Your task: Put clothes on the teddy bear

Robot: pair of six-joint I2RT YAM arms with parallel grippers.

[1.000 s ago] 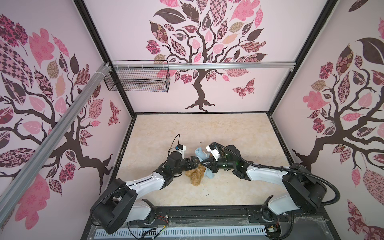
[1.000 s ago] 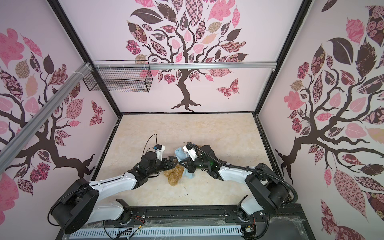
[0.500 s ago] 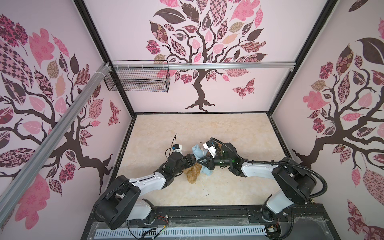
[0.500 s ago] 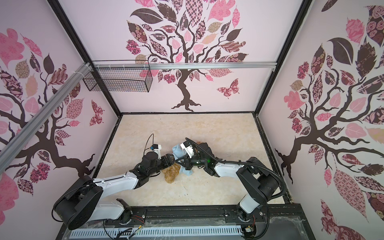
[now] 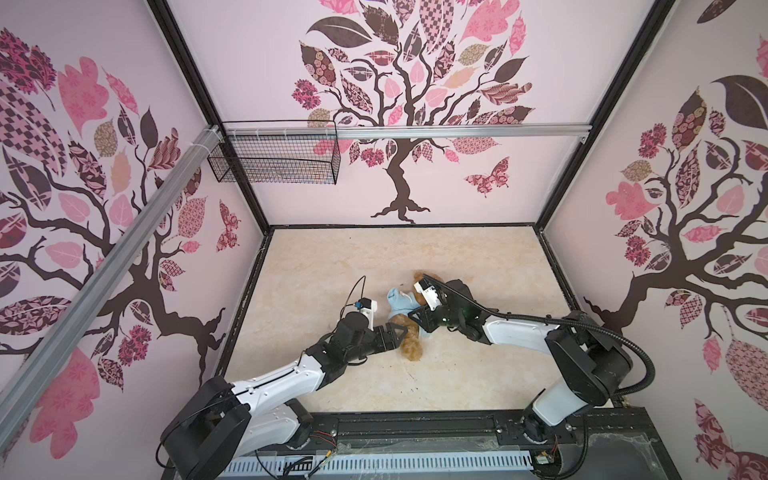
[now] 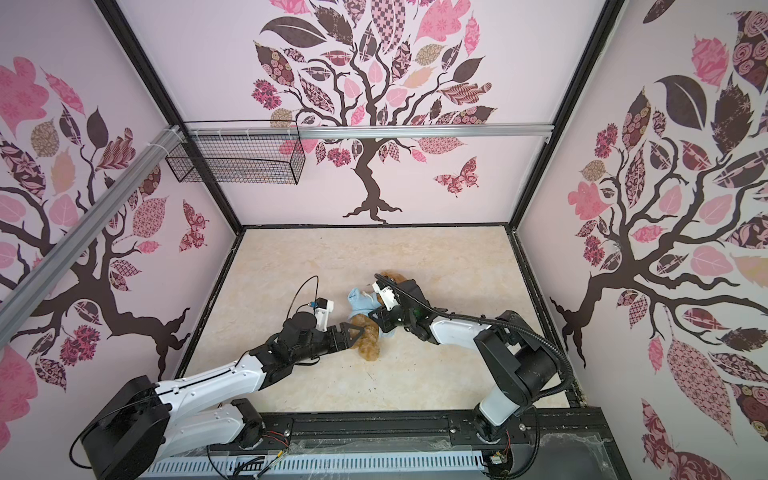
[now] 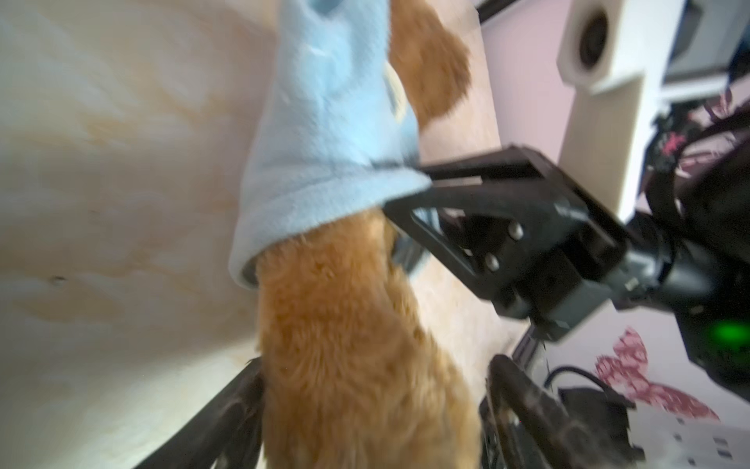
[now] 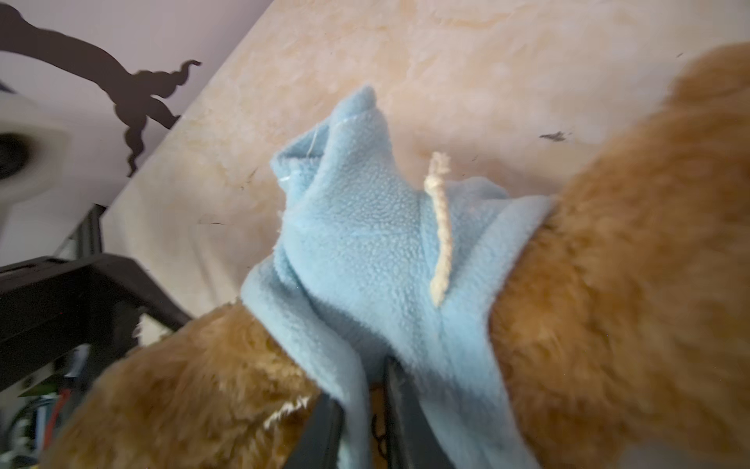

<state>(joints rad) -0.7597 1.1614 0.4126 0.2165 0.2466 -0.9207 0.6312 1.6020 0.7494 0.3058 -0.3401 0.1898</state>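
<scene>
marbled tabletop point(image 5: 332, 270) bears teddy bear point(image 5: 411, 348) half inside blue shirt point(image 5: 398, 301).

Teddy bear point(image 5: 412, 348), partly in blue shirt point(image 5: 400, 302), lies on table point(image 5: 478, 266).

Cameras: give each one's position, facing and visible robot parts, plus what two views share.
Top views: high above the arm bases, looking down at the table; both arms whole.
Left wrist: on the left arm, facing the teddy bear; left end effector straddles it.
Right wrist: on the right arm, facing the shirt; right end effector shows.
Shared: both wrist views show teddy bear and shirt.
</scene>
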